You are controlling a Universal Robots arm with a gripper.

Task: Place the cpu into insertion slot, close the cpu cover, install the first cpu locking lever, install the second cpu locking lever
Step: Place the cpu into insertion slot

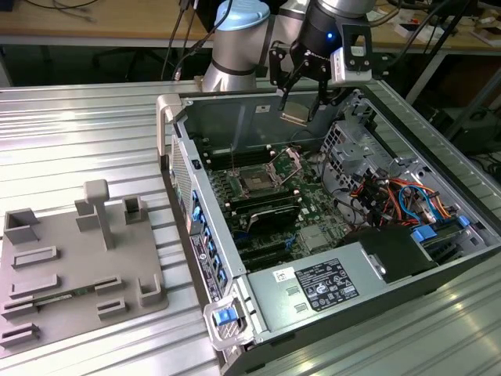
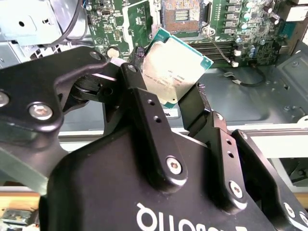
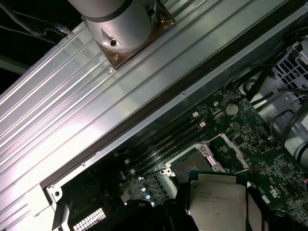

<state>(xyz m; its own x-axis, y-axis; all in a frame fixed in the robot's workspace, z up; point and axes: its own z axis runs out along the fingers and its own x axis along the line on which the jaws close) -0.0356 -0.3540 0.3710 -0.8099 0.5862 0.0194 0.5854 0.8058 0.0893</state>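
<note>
The ribbed metal desk [image 1: 94, 133] carries the open computer case [image 1: 205, 235]. Your gripper [image 1: 298, 113] hangs over it, jaws clamped on the cpu [image 1: 294, 120], well above the insertion slot [image 1: 256, 182]. The cpu cover [image 1: 287, 163] stands raised. Placement is the step in hand. Seating, in my judgement, calls for you to square the chip to the socket.

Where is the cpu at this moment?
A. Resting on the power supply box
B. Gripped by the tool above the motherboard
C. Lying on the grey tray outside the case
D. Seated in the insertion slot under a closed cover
B: in the second wrist view the cpu is clamped in the tool, held clear of the board, with the insertion slot bare beyond it.
</note>
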